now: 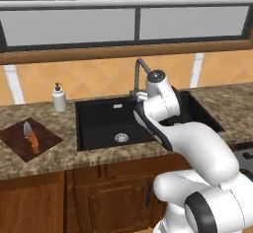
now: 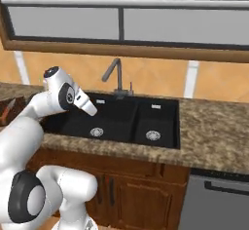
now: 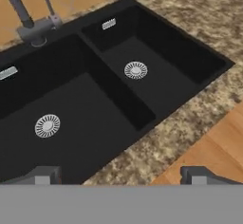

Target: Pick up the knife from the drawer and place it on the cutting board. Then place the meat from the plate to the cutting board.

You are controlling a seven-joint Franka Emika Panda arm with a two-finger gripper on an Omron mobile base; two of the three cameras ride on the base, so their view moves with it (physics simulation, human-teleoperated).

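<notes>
Speckled brown granite counter (image 1: 39,163) runs the width of the kitchen, over reddish-brown wood cabinets (image 1: 99,197) whose doors carry dark vertical handles. Behind it stands an orange tiled backsplash (image 1: 94,79) with pale vertical stripes, then a wooden sill and two panes of grey window (image 1: 69,27).

One sink (image 2: 116,122): black, rectangular, two basins split by a divider, one round silver drain in each, seen clearly in the hand view. One faucet (image 2: 114,75): dark grey, angular neck, mounted at the far rim of the sink (image 3: 156,118).

One cutting board (image 1: 30,139): flat, dark brown wood, rectangular, lying on the counter left of the sink, turned at an angle to the counter's edge. One knife (image 1: 30,136): orange handle, short grey blade, lying on the board with the blade pointing to the far side. One soap dispenser (image 1: 59,98): white bottle with dark pump, upright on the counter between the board and the sink's far left corner.

One dark appliance front (image 2: 219,200) with a black bar handle sits below the counter at the right.

One gripper (image 3: 121,175): two small dark fingertips (image 3: 45,174) set well apart, jaws spread with nothing between them, held above the sink's near rim. The white arm bends over the sink in both base views.
</notes>
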